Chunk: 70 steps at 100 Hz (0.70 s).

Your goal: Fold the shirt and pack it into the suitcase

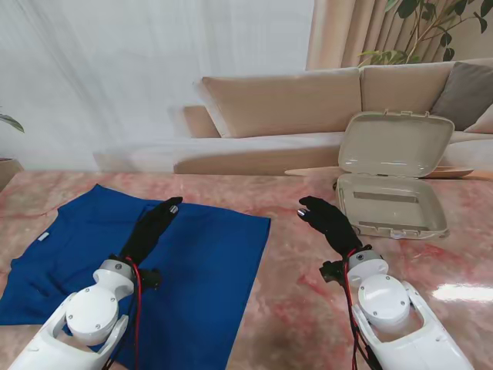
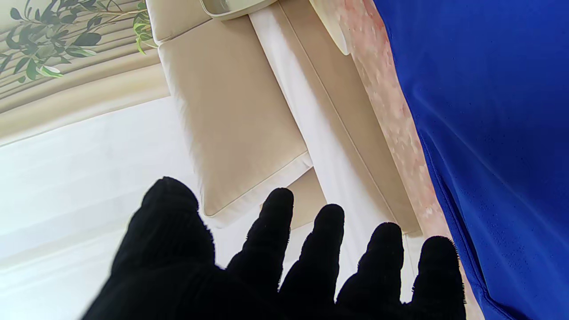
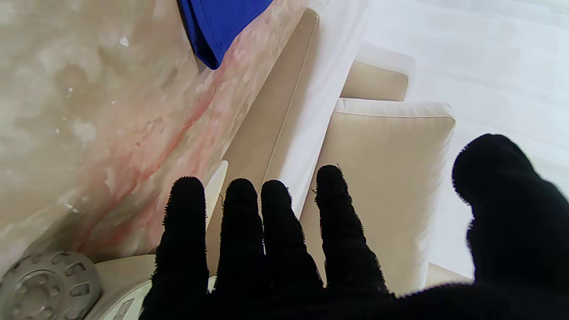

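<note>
Marble table (image 1: pixel 293 308) — blue shirt (image 1: pixel 200 262), open suitcase (image 1: pixel 391 185); beige sofa (image 1: pixel 285 100) behind.

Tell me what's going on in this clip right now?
A blue fabric shirt lies spread, unfolded, on the pink marble table. The left hand hovers over it, fingers apart, holding nothing. The right hand is open over bare table. The beige hard-shell suitcase stands open, far right.

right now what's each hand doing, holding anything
Left hand: open, fingers spread above the blue shirt, holding nothing.
Right hand: open, over the bare table, holding nothing.
</note>
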### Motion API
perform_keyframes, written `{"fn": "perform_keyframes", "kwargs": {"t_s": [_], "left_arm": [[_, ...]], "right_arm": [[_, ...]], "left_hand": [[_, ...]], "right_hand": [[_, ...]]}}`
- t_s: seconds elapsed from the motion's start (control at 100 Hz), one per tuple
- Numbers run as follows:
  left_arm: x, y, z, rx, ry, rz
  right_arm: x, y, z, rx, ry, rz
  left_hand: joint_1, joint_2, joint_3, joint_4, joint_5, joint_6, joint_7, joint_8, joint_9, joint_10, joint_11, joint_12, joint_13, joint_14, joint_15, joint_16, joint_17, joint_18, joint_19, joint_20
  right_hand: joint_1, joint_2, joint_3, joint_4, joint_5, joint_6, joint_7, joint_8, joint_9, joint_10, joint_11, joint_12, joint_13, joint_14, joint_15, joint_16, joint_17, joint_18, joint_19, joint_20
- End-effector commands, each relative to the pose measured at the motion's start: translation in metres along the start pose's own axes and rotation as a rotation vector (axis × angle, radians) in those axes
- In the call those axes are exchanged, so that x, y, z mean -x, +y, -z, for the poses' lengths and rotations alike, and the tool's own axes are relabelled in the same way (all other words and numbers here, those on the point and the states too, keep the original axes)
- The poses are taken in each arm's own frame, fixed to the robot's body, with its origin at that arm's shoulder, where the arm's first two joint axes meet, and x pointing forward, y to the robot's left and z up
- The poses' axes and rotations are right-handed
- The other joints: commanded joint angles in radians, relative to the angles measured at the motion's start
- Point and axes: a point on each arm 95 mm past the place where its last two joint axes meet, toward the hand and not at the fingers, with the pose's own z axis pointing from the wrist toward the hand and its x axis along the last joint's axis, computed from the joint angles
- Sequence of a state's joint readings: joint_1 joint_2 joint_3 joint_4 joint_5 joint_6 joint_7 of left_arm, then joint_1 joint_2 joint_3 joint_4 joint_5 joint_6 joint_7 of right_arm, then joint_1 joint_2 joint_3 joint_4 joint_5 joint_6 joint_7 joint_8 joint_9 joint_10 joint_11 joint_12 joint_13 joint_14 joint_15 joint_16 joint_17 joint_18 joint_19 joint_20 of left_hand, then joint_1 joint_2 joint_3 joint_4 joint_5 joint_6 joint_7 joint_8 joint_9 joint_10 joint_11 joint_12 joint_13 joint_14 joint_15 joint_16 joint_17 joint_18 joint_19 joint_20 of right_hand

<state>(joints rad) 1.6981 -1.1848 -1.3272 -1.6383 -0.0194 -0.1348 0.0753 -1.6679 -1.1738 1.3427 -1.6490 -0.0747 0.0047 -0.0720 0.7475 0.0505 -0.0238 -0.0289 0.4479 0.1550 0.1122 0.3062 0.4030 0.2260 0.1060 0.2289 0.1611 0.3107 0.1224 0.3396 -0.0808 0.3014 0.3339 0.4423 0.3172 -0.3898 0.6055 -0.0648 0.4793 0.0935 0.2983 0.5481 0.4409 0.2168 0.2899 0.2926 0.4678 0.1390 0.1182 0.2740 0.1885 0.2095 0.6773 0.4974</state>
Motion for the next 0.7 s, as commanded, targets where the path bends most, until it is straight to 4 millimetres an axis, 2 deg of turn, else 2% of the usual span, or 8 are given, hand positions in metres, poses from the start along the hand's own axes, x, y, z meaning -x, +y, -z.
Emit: {"fn": "perform_keyframes", "kwargs": {"t_s": [0.0,0.21,0.49,0.69], "left_arm": [[0.003,0.002,0.005,-0.005,-0.013,-0.007],[-0.002,-0.009,0.017,-0.011,-0.031,-0.030],[-0.002,-0.063,0.038,0.037,-0.130,-0.143],[-0.001,-0.086,0.056,0.032,-0.191,-0.215]], "right_arm": [[0.003,-0.003,0.001,-0.013,-0.025,0.007],[-0.002,-0.009,-0.001,-0.029,-0.025,-0.005],[-0.024,-0.032,-0.003,-0.124,0.052,-0.032],[-0.034,-0.055,-0.008,-0.207,0.103,-0.073]], "left_hand": [[0.000,0.002,-0.023,-0.022,0.026,-0.017,0.014,-0.002,0.025,-0.031,0.016,0.004,0.002,-0.055,0.005,-0.010,0.008,-0.027,0.031,-0.005],[0.001,0.002,-0.023,-0.022,0.034,-0.014,0.018,0.000,0.035,0.002,0.017,0.006,0.010,-0.048,0.007,-0.011,0.009,-0.027,0.046,-0.007],[0.007,0.001,-0.022,-0.020,0.054,-0.007,0.035,0.014,0.058,0.020,0.028,0.025,0.028,-0.020,0.027,0.000,0.015,-0.037,0.112,-0.011],[0.009,0.001,-0.022,-0.020,0.055,-0.006,0.036,0.018,0.061,0.020,0.026,0.029,0.026,-0.024,0.027,0.002,0.009,-0.036,0.116,-0.026]], "right_hand": [[0.036,-0.021,-0.014,0.037,0.029,-0.019,0.020,-0.006,0.009,-0.011,-0.007,-0.008,0.007,-0.010,-0.001,-0.005,-0.008,-0.033,-0.009,0.033],[0.062,-0.024,-0.005,0.040,0.058,-0.015,0.029,-0.003,0.027,-0.006,0.002,0.000,0.014,-0.004,0.003,-0.003,-0.005,-0.043,-0.001,0.036],[0.078,-0.017,0.029,0.037,0.092,0.002,0.032,0.001,0.079,-0.001,0.023,0.021,0.043,-0.002,0.022,-0.001,-0.005,-0.060,0.050,0.037],[0.081,-0.012,0.035,0.036,0.085,0.005,0.028,0.003,0.071,0.001,0.023,0.025,0.038,0.000,0.027,0.001,-0.019,-0.079,0.075,0.032]]}}
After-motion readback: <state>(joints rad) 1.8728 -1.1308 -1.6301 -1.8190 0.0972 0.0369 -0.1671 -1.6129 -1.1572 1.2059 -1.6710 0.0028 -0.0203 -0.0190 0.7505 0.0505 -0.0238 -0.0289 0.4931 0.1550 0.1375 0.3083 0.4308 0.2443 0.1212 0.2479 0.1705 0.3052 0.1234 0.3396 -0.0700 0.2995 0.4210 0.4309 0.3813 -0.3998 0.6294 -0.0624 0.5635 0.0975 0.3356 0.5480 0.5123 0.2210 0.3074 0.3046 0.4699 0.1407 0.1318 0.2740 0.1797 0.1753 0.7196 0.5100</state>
